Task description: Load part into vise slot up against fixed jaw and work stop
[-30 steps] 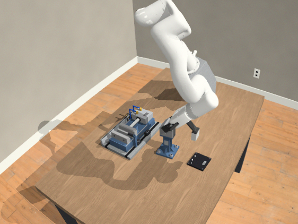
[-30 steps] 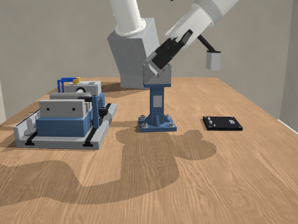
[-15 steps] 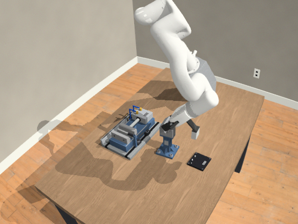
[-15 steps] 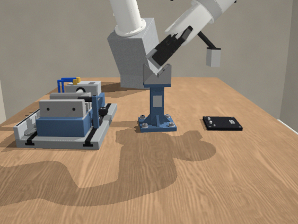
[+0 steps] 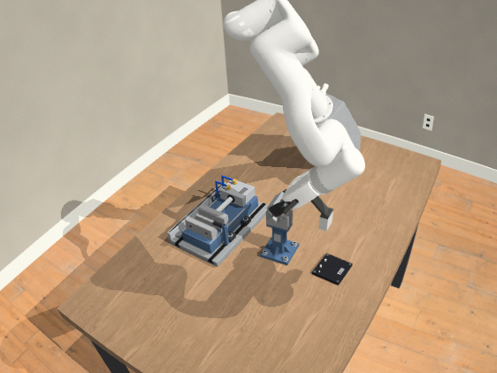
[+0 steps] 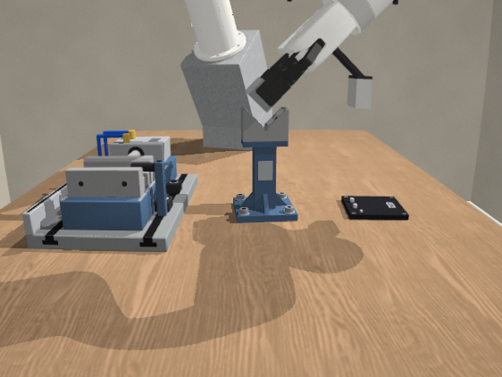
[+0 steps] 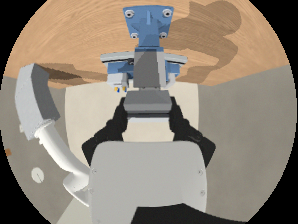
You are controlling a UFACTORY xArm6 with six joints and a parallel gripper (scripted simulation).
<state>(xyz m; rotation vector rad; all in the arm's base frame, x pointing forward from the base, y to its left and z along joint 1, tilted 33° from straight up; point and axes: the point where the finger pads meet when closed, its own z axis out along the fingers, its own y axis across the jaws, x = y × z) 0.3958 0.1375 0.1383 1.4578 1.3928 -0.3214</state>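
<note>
Top view: at frame centre the white six-joint arm (image 5: 309, 124) bends down over the brown wooden tabletop (image 5: 354, 283). Its black end effector (image 5: 279, 209) grips the grey rectangular block part (image 5: 275, 211), held just above the grey V-block on its blue pedestal (image 5: 279, 240). Left of the pedestal stands the blue-and-grey vise (image 5: 218, 218) on its grey base, its jaws apart. The flat black infeed plate (image 5: 332, 269) lies lower right of the pedestal, bare of the part.

Exterior view: in the upper middle, the end effector (image 6: 276, 85) points down to the left at a slant, closed on the part (image 6: 261, 99), whose lower end hangs tilted over the V-block's (image 6: 264, 127) notch; whether they touch cannot be told. The vise (image 6: 107, 196) sits at the left, the infeed plate (image 6: 374, 207) at the right, well apart from the pedestal.

Wrist view: at centre, the two black fingers clamp the part (image 7: 149, 102) from either side. Beyond it, upward in the frame, are the V-block (image 7: 149, 70) and its blue bolted foot (image 7: 148, 24).
</note>
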